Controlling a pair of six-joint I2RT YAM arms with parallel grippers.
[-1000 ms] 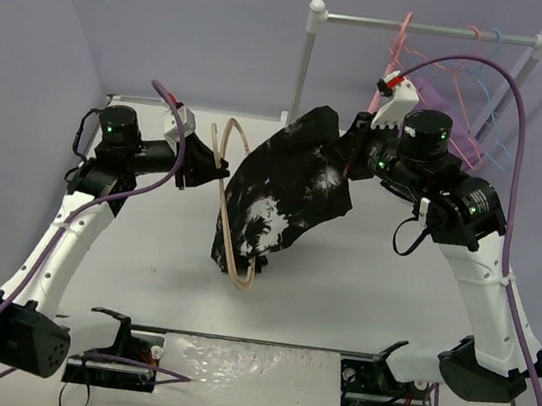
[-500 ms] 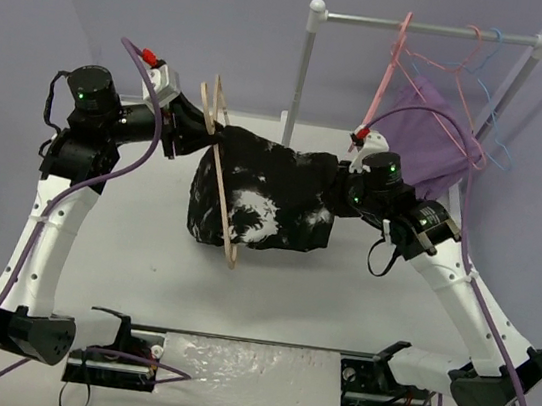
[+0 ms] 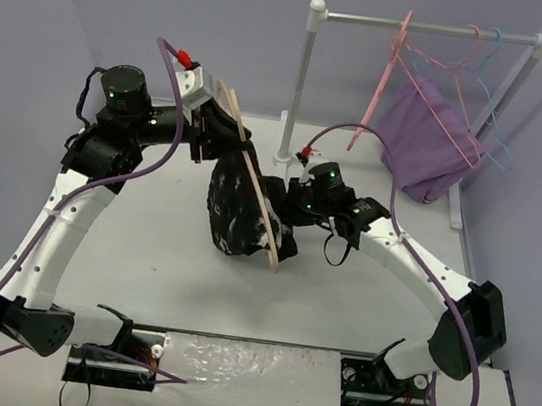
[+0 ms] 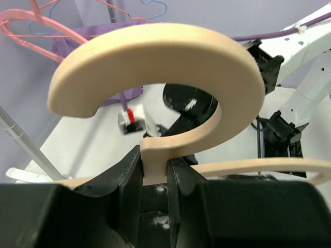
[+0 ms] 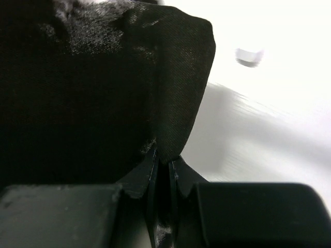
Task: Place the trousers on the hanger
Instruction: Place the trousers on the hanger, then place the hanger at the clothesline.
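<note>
Over the worktop [image 3: 144, 246]: trousers [image 3: 237, 216], limp, light, likely to slump; my right claw [image 5: 163, 165] pinches a folded edge, which I judge a sound hold. The hanger [image 4: 155, 46], rigid plastic: my left claw [image 4: 153, 166] clamps its neck.

Purple cloth [image 3: 425, 149] below white rail [image 3: 427, 27]; pink hanger [image 3: 380, 87]; blue hangers [image 3: 501, 147]

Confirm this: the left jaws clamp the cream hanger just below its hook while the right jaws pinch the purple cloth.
Not right. The right jaws pinch the black trousers, as the right wrist view shows; the purple cloth hangs apart, untouched. The left jaws do clamp the hanger.
</note>
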